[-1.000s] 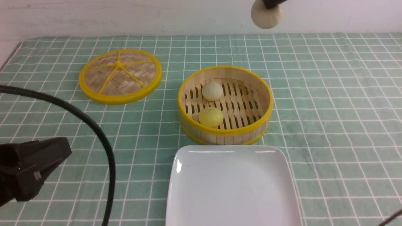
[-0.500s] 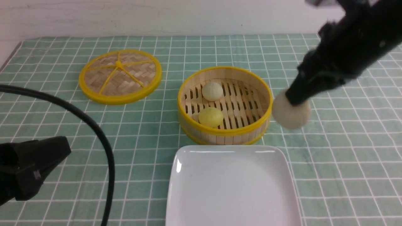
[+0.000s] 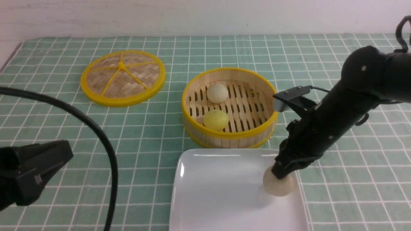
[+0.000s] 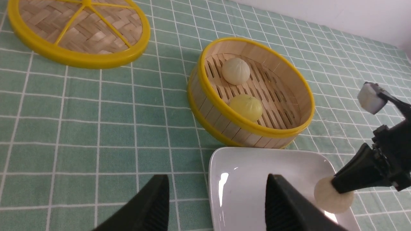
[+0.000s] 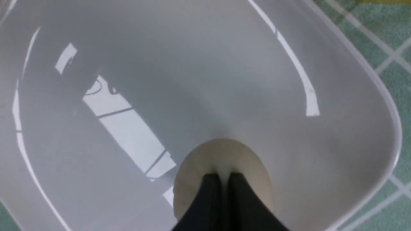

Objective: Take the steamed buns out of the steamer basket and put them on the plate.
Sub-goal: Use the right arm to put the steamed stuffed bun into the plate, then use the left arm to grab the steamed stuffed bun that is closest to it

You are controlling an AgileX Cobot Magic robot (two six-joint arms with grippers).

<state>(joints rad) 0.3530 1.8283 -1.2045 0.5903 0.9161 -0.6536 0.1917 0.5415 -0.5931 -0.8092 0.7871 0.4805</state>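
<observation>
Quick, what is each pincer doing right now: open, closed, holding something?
Left pincer: open, holding nothing.
Right pincer: closed on a small pale beige round bun, over the glossy white squarish plate.

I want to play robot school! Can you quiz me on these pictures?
1. How many buns lie in the steamer basket?
2. True or false: the right pincer is shut on a pale bun over the plate.
3. Where is the lid? A) on the basket B) on the cloth, left of the basket C) on the plate
Key: 1. two; 2. true; 3. B
</observation>
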